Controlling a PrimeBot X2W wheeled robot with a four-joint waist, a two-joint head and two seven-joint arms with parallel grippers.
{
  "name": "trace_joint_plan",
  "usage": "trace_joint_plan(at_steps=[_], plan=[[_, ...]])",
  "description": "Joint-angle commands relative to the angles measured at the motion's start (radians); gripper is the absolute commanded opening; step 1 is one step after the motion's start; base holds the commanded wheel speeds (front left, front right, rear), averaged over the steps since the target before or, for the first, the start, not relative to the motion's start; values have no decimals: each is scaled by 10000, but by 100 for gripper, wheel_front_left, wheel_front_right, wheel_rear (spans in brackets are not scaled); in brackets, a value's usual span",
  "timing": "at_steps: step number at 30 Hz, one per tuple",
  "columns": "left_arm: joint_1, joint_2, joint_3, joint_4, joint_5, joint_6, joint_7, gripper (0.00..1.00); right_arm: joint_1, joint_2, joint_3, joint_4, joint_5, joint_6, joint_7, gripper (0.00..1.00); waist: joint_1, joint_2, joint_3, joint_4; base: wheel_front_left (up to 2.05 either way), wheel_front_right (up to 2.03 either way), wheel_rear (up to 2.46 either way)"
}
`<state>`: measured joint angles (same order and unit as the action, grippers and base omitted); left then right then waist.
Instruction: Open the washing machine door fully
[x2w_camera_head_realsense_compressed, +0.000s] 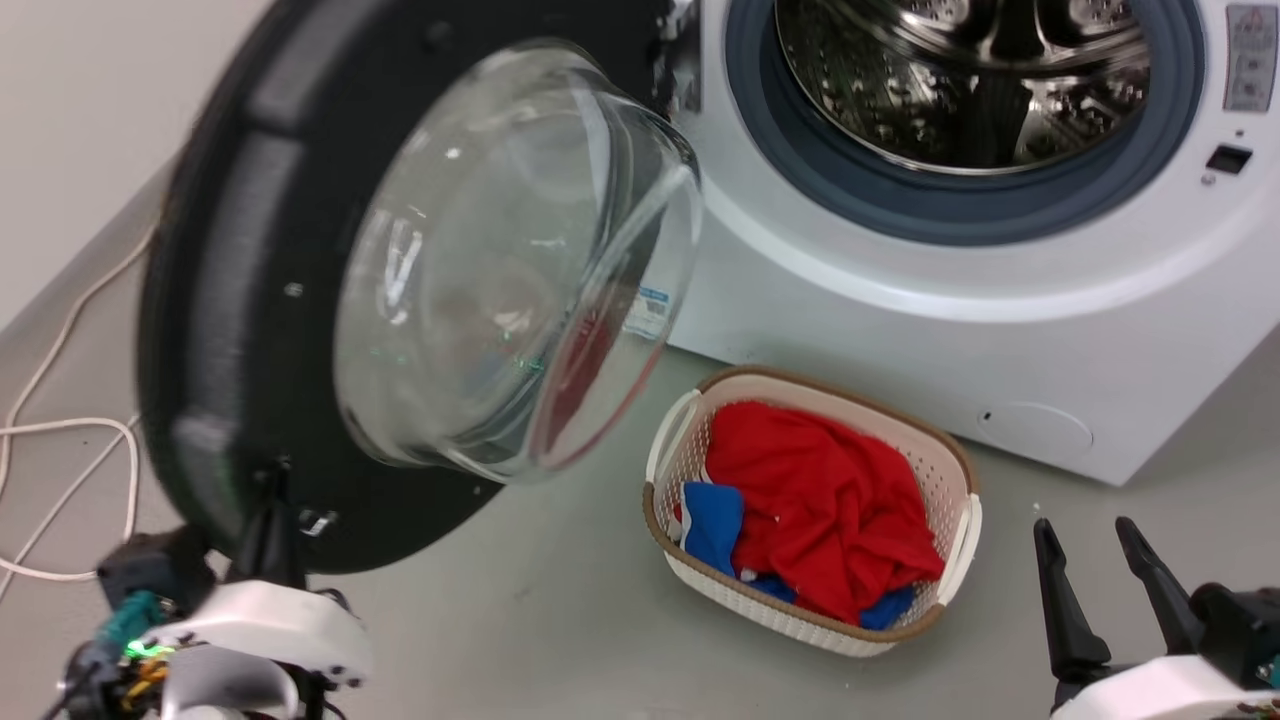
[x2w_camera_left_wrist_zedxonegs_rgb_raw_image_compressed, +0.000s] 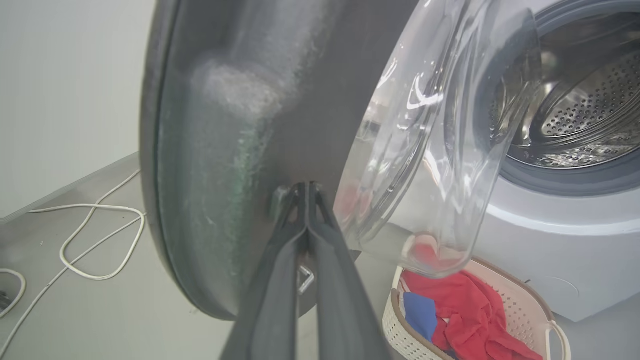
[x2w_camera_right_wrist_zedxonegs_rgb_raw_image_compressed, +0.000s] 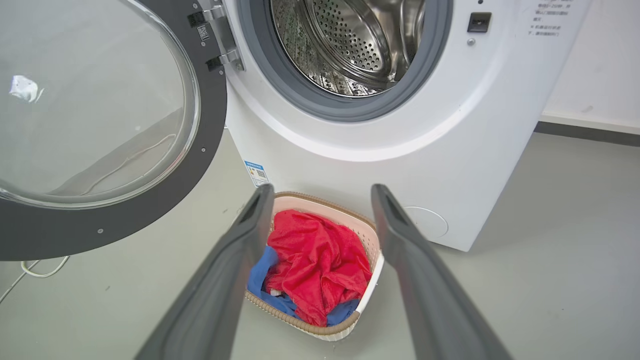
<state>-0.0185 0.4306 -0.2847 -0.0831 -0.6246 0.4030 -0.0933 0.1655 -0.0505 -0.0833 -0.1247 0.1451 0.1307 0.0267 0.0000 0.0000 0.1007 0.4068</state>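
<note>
The washing machine (x2w_camera_head_realsense_compressed: 900, 330) is a white front-loader with its steel drum exposed. The washing machine door (x2w_camera_head_realsense_compressed: 230, 300), black with a clear domed glass window (x2w_camera_head_realsense_compressed: 500, 270), stands swung out to the left on its hinge. My left gripper (x2w_camera_head_realsense_compressed: 275, 480) is shut, and its tips press against the door's inner face low down near the metal latch. In the left wrist view the closed gripper (x2w_camera_left_wrist_zedxonegs_rgb_raw_image_compressed: 306, 187) meets the door (x2w_camera_left_wrist_zedxonegs_rgb_raw_image_compressed: 225, 150) beside the glass. My right gripper (x2w_camera_head_realsense_compressed: 1085, 525) hangs open at the lower right, apart from the machine. In the right wrist view it (x2w_camera_right_wrist_zedxonegs_rgb_raw_image_compressed: 320, 192) spreads above the laundry basket.
A white woven basket (x2w_camera_head_realsense_compressed: 955, 450) with red and blue clothes sits on the grey floor in front of the machine, also seen as the basket (x2w_camera_right_wrist_zedxonegs_rgb_raw_image_compressed: 372, 240) between my right fingers. A white cable (x2w_camera_head_realsense_compressed: 60, 430) loops on the floor at the left by the wall.
</note>
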Motion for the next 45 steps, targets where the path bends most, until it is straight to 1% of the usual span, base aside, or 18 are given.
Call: trace_joint_plan(at_steps=[1, 8, 11, 14, 17, 22, 27, 34, 39, 45], plan=[[-178, 174, 273, 154, -102, -35, -123, 0, -206, 3, 86, -140, -9, 0, 96, 100, 0, 0, 385, -234, 0, 0, 0], [-754, 546, 1268, 819, -528, -208, -562, 0, -587, -33, 240, -669, -250, 0, 336, 100, 0, 0, 1216, -531, 0, 0, 0], [-990, 852, 1671, 1211, -688, -362, -658, 0, -726, -125, 252, -772, -247, 0, 417, 100, 0, 0, 1491, -632, 0, 0, 0], [-1176, 1231, 2136, 1693, -888, -541, -752, 0, -902, -242, 231, -761, -176, 0, 480, 100, 0, 0, 1697, -725, 0, 0, 0], [-1306, 1489, 2488, 2156, -1083, -726, -855, 0, -1060, -330, 219, -659, -132, 0, 498, 100, 0, 0, 1848, -800, 0, 0, 0], [-1469, 1740, 2803, 2650, -1267, -979, -986, 0, -1172, -395, 189, -519, -48, 0, 392, 100, 0, 0, 1915, -852, 0, 0, 0], [-1449, 1665, 2656, 2771, -1203, -1067, -1050, 0, -1191, -393, 177, -304, -26, 0, 275, 100, 0, 0, 1733, -857, 0, 0, 0], [-848, 1342, 2189, 2256, -951, -1027, -1194, 0, -920, -281, 138, 16, 46, 0, 34, 100, 0, 0, 1162, -807, 0, 0, 0], [-147, 1149, 1564, 1490, -557, -950, -1176, 0, -685, -153, 153, 347, 116, 0, -101, 100, 0, 0, 451, -753, 0, 0, 0], [414, 1022, 495, 601, 4, -1230, -1097, 0, -367, -29, 173, 716, 253, 0, -293, 100, 0, 0, -427, -747, 0, 0, 0]])
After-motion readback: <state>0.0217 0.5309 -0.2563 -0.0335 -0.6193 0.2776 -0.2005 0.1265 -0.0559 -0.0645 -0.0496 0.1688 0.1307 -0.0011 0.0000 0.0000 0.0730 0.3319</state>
